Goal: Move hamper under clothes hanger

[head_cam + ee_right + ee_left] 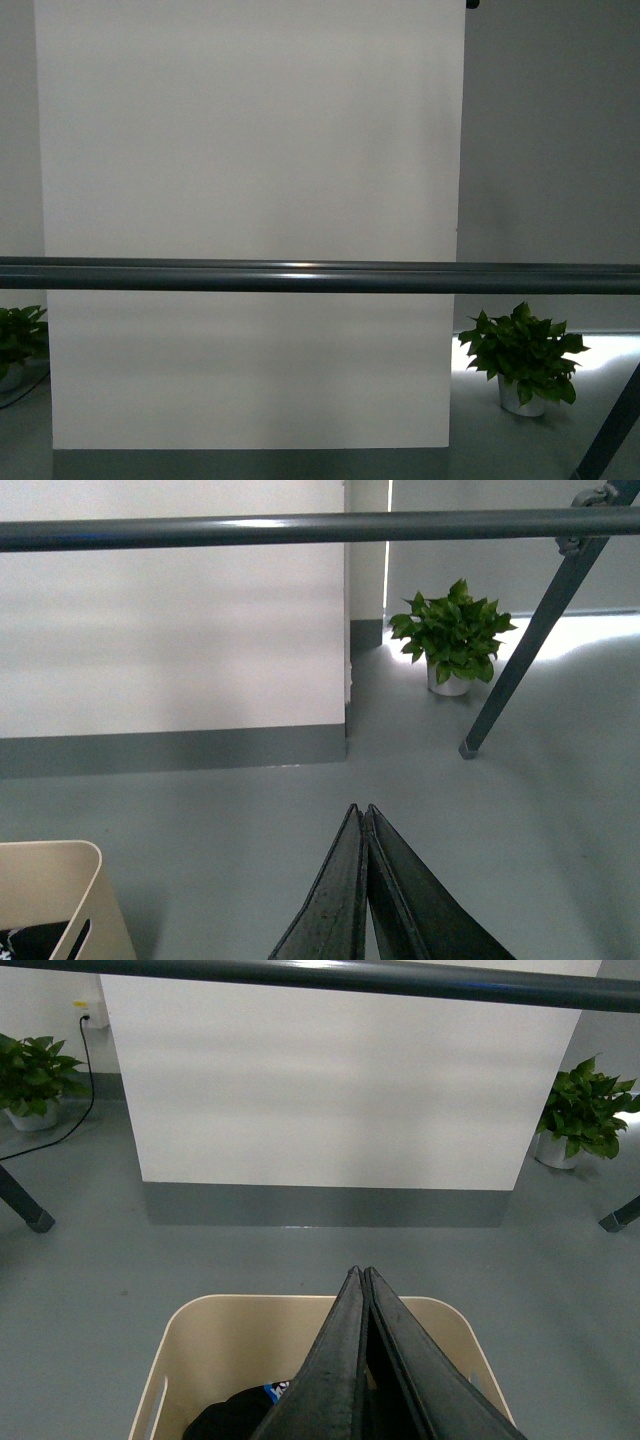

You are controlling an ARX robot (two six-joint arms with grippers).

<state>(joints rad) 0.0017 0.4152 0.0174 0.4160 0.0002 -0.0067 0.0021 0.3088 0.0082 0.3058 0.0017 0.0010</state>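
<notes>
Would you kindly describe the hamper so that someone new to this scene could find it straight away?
Start at the white wall panel with the rack's dark crossbar across it. On the grey floor in front stands the hamper, a low cream plastic basket with rounded corners and dark clothing inside. Nothing else here is cream or open-topped; the potted plants are green.

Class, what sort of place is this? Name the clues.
Probably an indoor laundry test room: a clothes hanger crossbar, a cream hamper holding dark clothing on grey floor, and a potted plant by plain white walls.
</notes>
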